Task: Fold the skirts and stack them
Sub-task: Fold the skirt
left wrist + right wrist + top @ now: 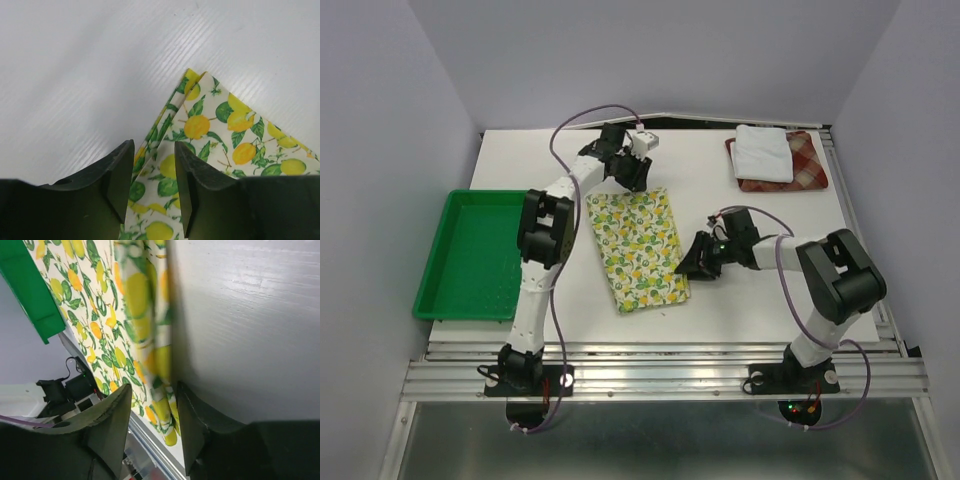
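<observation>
Three skirts on the white table [760,290]. Fruit-print skirt [638,250] folded flat, far corner below the left gripper [638,180], side edge just beside the right gripper [684,266]. Both sets of jaws parted, seemingly gripping nothing. Plaid skirt [812,165] well beyond the right gripper, white skirt [763,152] stacked on it.

No legible text, labels, brands, numbers or signs in any view.

Ctr: fruit-print skirt [638,250] flat — white skirt [763,152] atop plaid skirt [811,162], far rt.
</observation>
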Tool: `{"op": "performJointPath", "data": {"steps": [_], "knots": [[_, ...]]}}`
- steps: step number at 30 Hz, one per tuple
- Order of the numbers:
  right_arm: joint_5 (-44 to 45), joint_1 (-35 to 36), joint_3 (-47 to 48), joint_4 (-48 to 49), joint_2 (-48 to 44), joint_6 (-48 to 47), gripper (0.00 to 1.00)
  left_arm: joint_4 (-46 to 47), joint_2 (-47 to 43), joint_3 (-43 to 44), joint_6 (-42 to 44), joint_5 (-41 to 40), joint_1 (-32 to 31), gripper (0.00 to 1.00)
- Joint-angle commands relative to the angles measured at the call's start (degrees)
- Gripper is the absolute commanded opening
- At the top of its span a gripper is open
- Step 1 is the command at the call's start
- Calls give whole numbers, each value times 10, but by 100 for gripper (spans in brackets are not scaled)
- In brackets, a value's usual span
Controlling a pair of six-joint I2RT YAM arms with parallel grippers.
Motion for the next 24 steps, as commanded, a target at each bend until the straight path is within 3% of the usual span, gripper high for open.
{"op": "performJointPath", "data": {"steps": [1, 2, 4, 7, 12, 14, 15, 21, 24], "knots": [[60, -11, 31, -75, -67, -51, 56, 82, -161, -39, -65, 5, 44, 54], [66, -11, 37, -104, -76, -83, 65, 80, -201, -55, -76, 20, 63, 59], [82, -11, 79, -138, -95, -127, 65, 69, -244, -84, -105, 77, 82, 61], [82, -11, 142, -161, -95, -218, 65, 102, -353, -239, -154, 136, 110, 61], [-49, -11, 275, -201, -5, -300, 62, 310, -525, -577, -256, 216, 122, 55], [-96, -11, 317, -228, 60, -315, 59, 405, -549, -650, -324, 264, 123, 51], [-111, -11, 349, -234, 81, -319, 58, 436, -551, -704, -346, 279, 123, 49], [-171, -11, 416, -251, 210, -324, 54, 609, -478, -807, -494, 333, 123, 30], [-157, -11, 416, -250, 242, -335, 53, 609, -409, -808, -504, 302, 129, 23]]}}
